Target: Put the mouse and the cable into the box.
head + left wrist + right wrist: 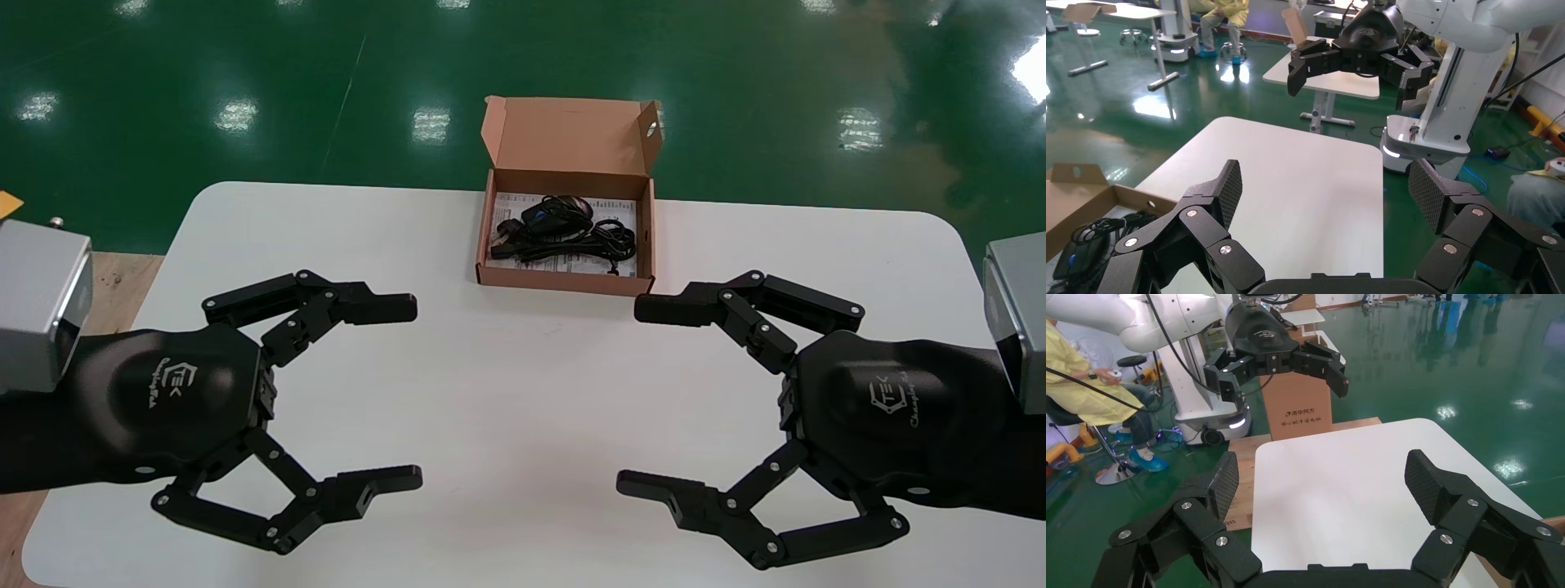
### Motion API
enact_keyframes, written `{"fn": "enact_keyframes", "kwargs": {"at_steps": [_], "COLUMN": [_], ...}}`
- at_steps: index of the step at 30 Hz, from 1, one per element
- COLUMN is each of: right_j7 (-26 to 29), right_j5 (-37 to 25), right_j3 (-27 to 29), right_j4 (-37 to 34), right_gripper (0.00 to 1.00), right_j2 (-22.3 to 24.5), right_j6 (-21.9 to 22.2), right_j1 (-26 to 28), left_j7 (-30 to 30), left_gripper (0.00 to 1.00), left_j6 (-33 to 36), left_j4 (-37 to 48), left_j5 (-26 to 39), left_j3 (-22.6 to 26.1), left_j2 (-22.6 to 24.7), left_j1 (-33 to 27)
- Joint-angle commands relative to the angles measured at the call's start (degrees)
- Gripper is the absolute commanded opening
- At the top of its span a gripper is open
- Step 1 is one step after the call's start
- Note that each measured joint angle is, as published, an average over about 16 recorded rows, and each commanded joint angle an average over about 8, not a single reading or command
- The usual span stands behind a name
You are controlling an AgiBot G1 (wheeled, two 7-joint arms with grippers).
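Head view. The box (564,282) sits at the far middle of the white table (523,367), its lid (572,131) standing up at the back so that the tray is open from above. Inside, on a printed sheet (614,209), lie the mouse (546,214) and the coiled black cable (601,241), touching one another (which strand belongs to which cannot be told). Both of the task's things thus appear to be in place, and only closing, if wanted, would remain. The left gripper (411,392) and right gripper (633,396) hover over the near table, either side of the middle, fingers spread wide and holding nothing; facing inward and apart from the box, they look parked rather than reaching
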Motion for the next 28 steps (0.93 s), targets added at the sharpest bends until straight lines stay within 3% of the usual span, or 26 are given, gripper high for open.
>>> {"fn": "enact_keyframes", "kwargs": {"at_steps": [1,28], "right_j7": [0.0,0.0], "right_j5": [0.0,0.0], "right_j3": [0.0,0.0], "right_j4": [0.0,0.0], "right_gripper": [1.0,1.0], "right_j2": [0.0,0.0], "right_j6": [0.0,0.0], "right_j1": [0.0,0.0], "left_j7": [0.0,0.0], "left_gripper": [1.0,1.0], "left_j6": [0.0,0.0], "left_j4": [0.0,0.0], "left_j5": [0.0,0.0], "left_j3": [0.0,0.0], "left_j2": [0.0,0.0], "left_j1": [0.0,0.0]}}
